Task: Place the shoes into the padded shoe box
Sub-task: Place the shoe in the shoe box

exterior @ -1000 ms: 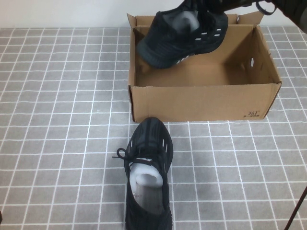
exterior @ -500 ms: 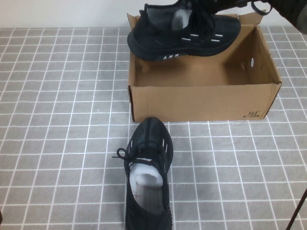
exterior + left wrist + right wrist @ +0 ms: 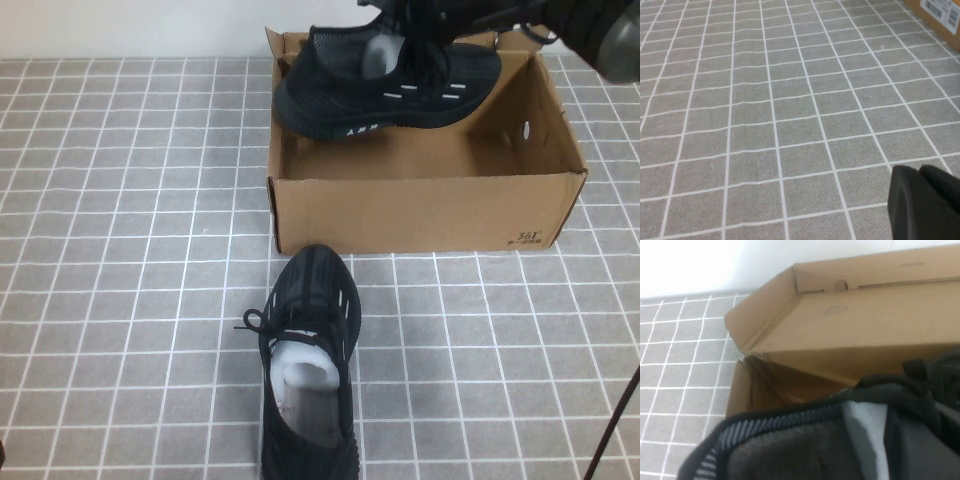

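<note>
the left gripper [image 3: 925,202] hangs low over bare tiled mat [image 3: 130,250], off to the left of the box [image 3: 420,215]; only a dark fingertip shows in its wrist view, so i cannot tell whether it is apart or together. the second shoe [image 3: 308,360] lies on the mat just in front of the box, toe toward the box's near wall, long axis running front to back. the held shoe [image 3: 385,85] hangs over the box's far half, long axis along the box's length, heel lower at the left. the right gripper [image 3: 425,25] is clamped on its laced upper, above the box's far wall. judging by this, the shoe sits directly under the gripper and lines up with the box, so a straight lowering should do.
</note>
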Robot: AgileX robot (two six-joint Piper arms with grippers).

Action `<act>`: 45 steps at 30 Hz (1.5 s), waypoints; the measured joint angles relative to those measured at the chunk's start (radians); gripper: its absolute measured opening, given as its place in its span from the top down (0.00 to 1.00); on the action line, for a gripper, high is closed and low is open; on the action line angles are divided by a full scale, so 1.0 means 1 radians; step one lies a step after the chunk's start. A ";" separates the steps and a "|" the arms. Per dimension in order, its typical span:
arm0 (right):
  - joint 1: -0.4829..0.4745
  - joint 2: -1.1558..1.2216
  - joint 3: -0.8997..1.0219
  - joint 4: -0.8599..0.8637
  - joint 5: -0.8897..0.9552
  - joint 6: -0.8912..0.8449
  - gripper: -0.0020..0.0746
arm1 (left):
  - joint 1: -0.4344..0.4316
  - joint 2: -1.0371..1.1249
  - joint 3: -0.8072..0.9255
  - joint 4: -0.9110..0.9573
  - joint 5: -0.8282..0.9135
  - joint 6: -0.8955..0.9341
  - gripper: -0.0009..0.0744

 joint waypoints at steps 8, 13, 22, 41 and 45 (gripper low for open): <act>0.005 0.026 -0.003 -0.020 -0.045 0.066 0.97 | 0.000 0.000 0.000 0.000 0.000 0.000 0.99; 0.007 0.030 -0.003 -0.078 -0.068 0.144 0.97 | 0.000 0.000 0.000 0.000 0.000 0.000 0.99; 0.012 0.009 -0.003 -0.175 -0.069 0.204 0.97 | 0.000 0.000 0.000 0.000 0.000 0.000 0.99; 0.073 -0.021 -0.003 -0.461 0.036 0.514 0.97 | 0.000 0.000 0.000 0.000 0.001 0.000 0.99; 0.073 -0.008 -0.003 -0.475 0.036 0.523 0.97 | 0.000 0.000 0.000 0.000 0.001 0.000 0.99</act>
